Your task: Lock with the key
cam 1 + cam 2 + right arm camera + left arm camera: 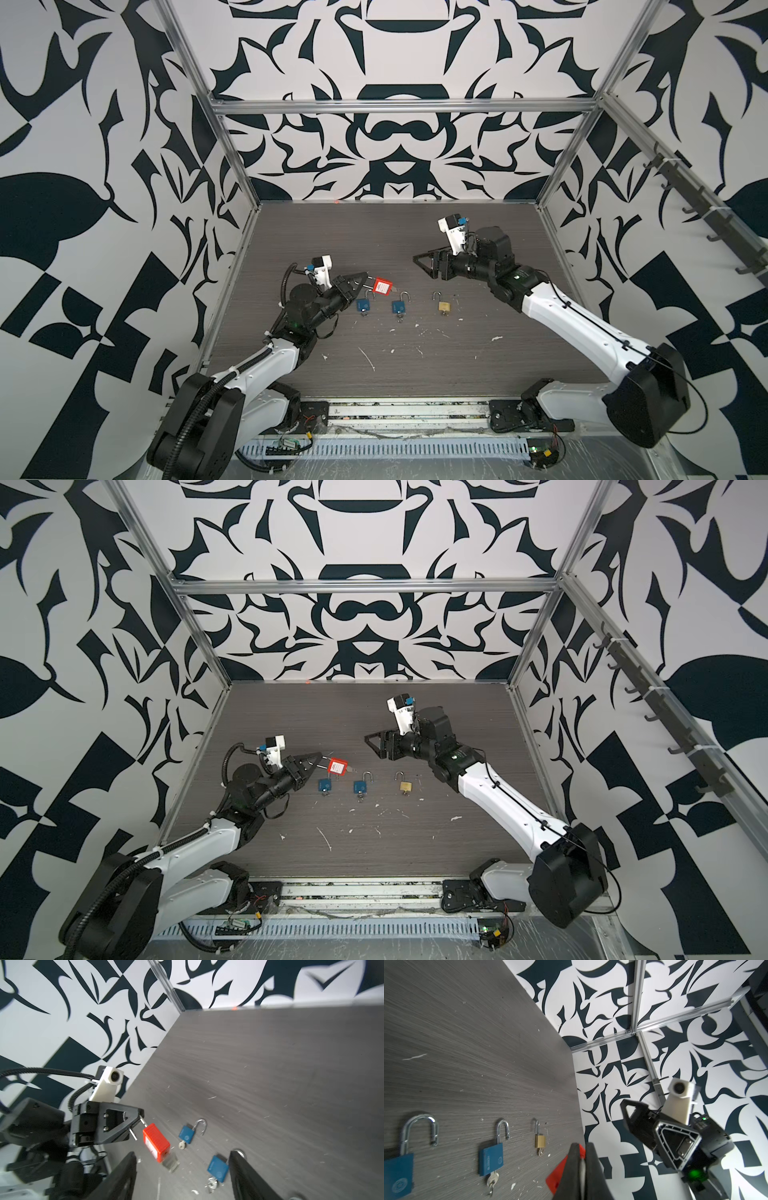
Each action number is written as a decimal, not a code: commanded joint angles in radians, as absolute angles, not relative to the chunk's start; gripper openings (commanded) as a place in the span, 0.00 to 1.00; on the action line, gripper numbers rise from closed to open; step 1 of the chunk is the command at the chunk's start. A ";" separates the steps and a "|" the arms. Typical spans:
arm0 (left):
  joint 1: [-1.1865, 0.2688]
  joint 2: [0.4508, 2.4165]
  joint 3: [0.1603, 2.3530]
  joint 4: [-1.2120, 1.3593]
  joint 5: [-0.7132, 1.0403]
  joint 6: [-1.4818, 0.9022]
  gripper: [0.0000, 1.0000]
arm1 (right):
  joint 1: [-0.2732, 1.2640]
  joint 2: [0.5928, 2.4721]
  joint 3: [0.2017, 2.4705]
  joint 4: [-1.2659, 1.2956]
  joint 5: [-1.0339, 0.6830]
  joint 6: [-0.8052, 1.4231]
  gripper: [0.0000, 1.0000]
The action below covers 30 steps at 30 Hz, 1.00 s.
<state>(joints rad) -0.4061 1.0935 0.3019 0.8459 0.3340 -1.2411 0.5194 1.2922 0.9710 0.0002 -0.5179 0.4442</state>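
Nearest on the grey table (478, 365) lay a row of three open padlocks with keys in them: a blue padlock (363, 304) on the left, a second blue padlock (398, 306) in the middle and a brass padlock (444, 306) on the right. Just beyond the left one, the left gripper (365, 277) was clamped on the shackle of a red padlock (382, 287), which it held above the table with its key (170, 1163) pointing right. Farther right, the right gripper (181, 1154) stood wide and empty.

Red padlock (156, 1142) with key (170, 1164), shackle (133, 1134) between left arm's jaws
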 commanded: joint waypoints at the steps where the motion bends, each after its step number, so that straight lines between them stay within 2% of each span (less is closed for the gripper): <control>1: -0.409 1.066 0.316 0.951 0.289 -1.319 0.00 | 0.535 1.286 0.928 0.159 -0.676 0.503 0.78; 7: -0.410 1.072 0.326 0.956 0.295 -1.417 0.00 | 0.556 1.246 0.819 0.313 -0.664 0.356 0.76; 19: -0.429 1.096 0.364 0.980 0.329 -1.536 0.00 | 0.665 1.320 0.818 0.491 -0.550 0.128 0.72; 24: -0.440 1.103 0.363 1.002 0.330 -1.549 0.00 | 0.669 1.391 0.833 0.545 -0.528 0.111 0.72; 30: -0.442 1.106 0.363 1.015 0.337 -1.555 0.00 | 0.670 1.444 0.865 0.573 -0.552 0.120 0.66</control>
<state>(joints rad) -0.4389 1.1049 0.3359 0.9440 0.3244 -1.5349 0.6685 1.4536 0.8112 0.4938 -0.5438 0.1310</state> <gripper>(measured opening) 0.064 0.661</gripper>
